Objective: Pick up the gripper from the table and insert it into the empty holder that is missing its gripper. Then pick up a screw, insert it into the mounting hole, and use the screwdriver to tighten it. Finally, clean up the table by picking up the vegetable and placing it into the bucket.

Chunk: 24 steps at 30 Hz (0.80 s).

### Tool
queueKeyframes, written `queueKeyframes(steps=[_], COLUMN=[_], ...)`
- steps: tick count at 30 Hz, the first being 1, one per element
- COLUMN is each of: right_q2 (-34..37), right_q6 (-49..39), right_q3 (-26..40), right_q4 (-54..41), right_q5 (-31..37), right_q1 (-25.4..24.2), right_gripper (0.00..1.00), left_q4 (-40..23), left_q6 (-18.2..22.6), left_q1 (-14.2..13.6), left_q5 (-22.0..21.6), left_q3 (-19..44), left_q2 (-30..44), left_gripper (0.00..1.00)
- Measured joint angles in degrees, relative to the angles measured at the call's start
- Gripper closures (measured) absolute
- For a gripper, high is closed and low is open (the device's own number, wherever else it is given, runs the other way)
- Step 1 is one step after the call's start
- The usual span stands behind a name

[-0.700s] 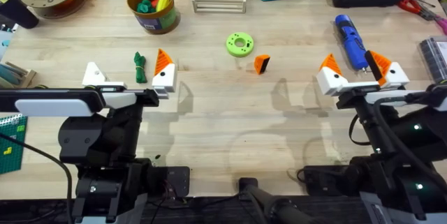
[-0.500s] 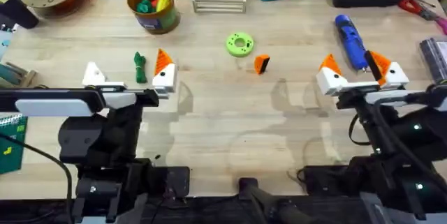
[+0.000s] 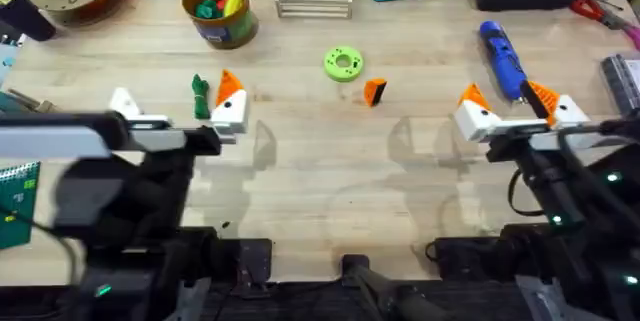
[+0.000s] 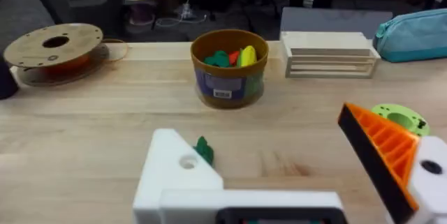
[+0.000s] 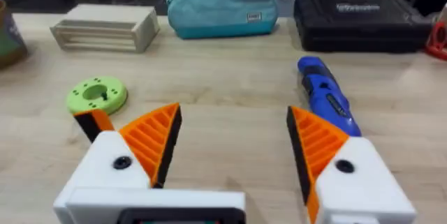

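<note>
Your loose orange gripper (image 3: 374, 91) sits mid-table, just right of the lime-green disc (image 3: 343, 63), its long axis roughly vertical in the overhead view. The blue screwdriver (image 3: 503, 58) lies angled, running away from the right arm. The vegetable (image 3: 201, 95) lies between your left gripper (image 3: 177, 111) fingers, which stand wide apart. The right gripper (image 3: 520, 108) is spread too. Bare table (image 3: 320, 171) lies open between both arms.

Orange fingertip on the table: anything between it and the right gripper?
Nothing visible. The orange fingertip lies on bare table, with the right gripper open off to its side; the green disc sits beyond the fingertip, outside that path.
</note>
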Motion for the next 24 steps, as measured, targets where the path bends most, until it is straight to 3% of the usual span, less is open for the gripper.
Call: queueKeyframes(steps=[3,4,16,20,24], right_q2=[2.38,7.01,38.75,48.26,54.67], right_q6=[0.17,0.21,0.41,0.39,0.41], right_q3=[4.23,9.91,40.10,50.10,54.88], right_q4=[-2.77,-4.92,-26.03,-34.88,-36.96], right_q5=[-0.02,-0.07,-0.41,-0.42,-0.39], right_q1=[0.00,0.00,-0.01,0.00,0.00], right_gripper=[0.121,0.121,0.121,0.121,0.122], left_q4=[-8.72,-16.32,-44.09,-47.55,-47.51], left_q6=[0.01,0.01,0.01,0.03,0.01], left_q1=[0.00,0.00,0.00,0.00,0.00], left_q5=[-0.68,-1.07,-1.18,-1.18,-1.21], left_q3=[8.98,17.72,53.20,60.35,62.39], left_q2=[4.56,11.42,52.07,63.06,69.92], left_gripper=[0.014,0.015,0.014,0.014,0.014])
